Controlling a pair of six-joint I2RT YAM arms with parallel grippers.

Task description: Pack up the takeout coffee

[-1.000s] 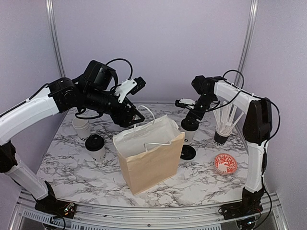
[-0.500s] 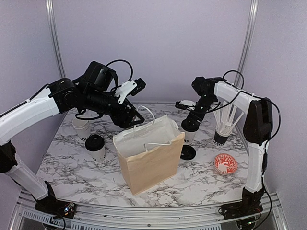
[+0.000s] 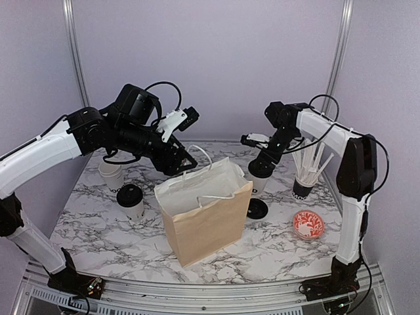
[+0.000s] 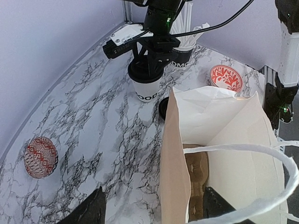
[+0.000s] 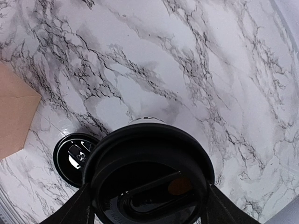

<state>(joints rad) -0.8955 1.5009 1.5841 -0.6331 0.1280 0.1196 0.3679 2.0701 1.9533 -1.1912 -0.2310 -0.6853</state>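
A takeout coffee cup (image 3: 260,176), white with a black lid (image 5: 149,163), stands behind the right side of the brown paper bag (image 3: 207,216). My right gripper (image 3: 260,165) comes down over it, and both fingers press against the lid's rim. A second lidded cup (image 3: 131,201) and a cup with no lid (image 3: 111,174) stand left of the bag. My left gripper (image 3: 182,161) is open astride the bag's back wall (image 4: 175,158), one finger outside and one inside. A cardboard carrier (image 4: 196,179) lies in the bag's bottom.
A loose black lid (image 3: 257,209) lies beside the bag's right corner. A dark cup of white sticks (image 3: 303,178) stands at the right, with a red-patterned bowl (image 3: 308,224) in front of it. Another red-patterned bowl (image 4: 40,157) sits by the back wall.
My right gripper's fingers have closed in onto the cup's lid and the right arm has shifted slightly. The left arm and the bag have not moved.
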